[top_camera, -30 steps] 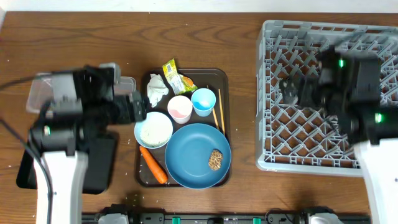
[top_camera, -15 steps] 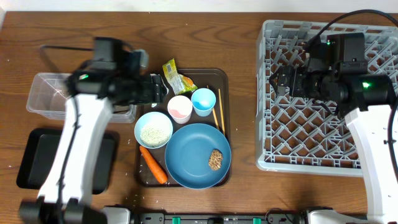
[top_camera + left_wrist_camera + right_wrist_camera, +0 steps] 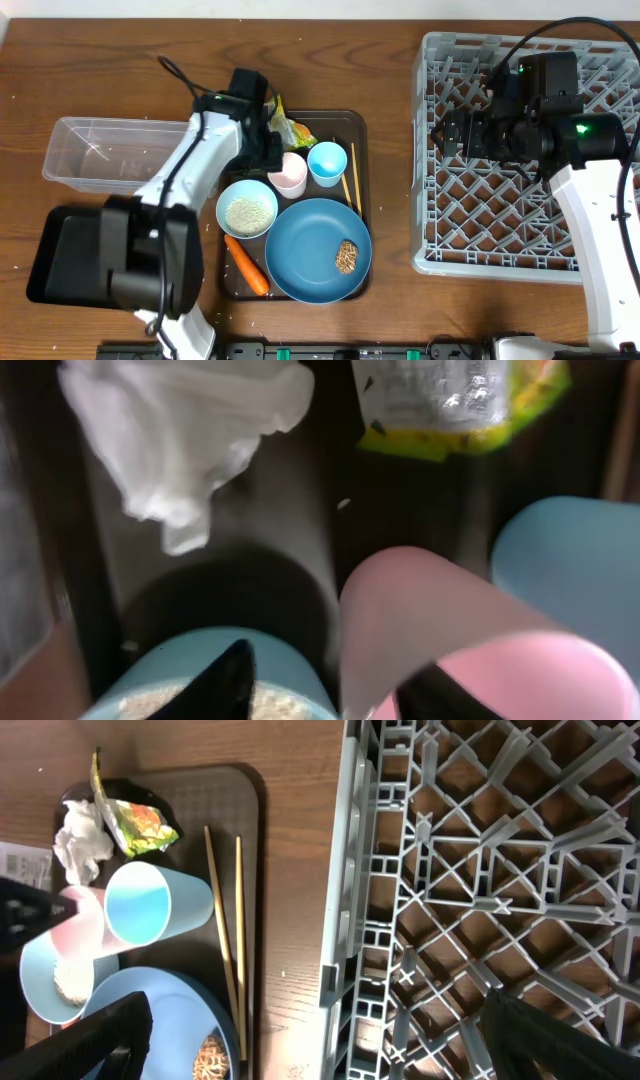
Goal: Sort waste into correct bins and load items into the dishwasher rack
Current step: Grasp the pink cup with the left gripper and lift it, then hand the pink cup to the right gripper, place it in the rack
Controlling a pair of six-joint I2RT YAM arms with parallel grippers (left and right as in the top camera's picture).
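The left gripper [image 3: 335, 690] reaches over a dark brown serving tray [image 3: 340, 125], its two fingers [image 3: 235, 680] set apart on either side of the near wall of a pink cup [image 3: 480, 660]. One tip hangs inside the cup and the other outside, above a pale blue bowl [image 3: 246, 208] of rice. The close view is blurred, so I cannot tell whether the fingers press on the cup wall or only straddle it. Just beyond the fingertips lie a crumpled white tissue [image 3: 190, 430] and a yellow-green wrapper [image 3: 450, 405], and a blue cup [image 3: 327, 163] touches the pink one on its far side. Behind this arm sit a clear tub [image 3: 100, 160] and a black tray [image 3: 60, 260]. The right gripper [image 3: 330, 1050] hangs released, fingers spread wide and holding nothing, over the left edge of the grey dish rack [image 3: 520, 220]. Chopsticks [image 3: 225, 920] lie beside it on the tray, near a blue plate [image 3: 310, 250] and a carrot [image 3: 247, 265].
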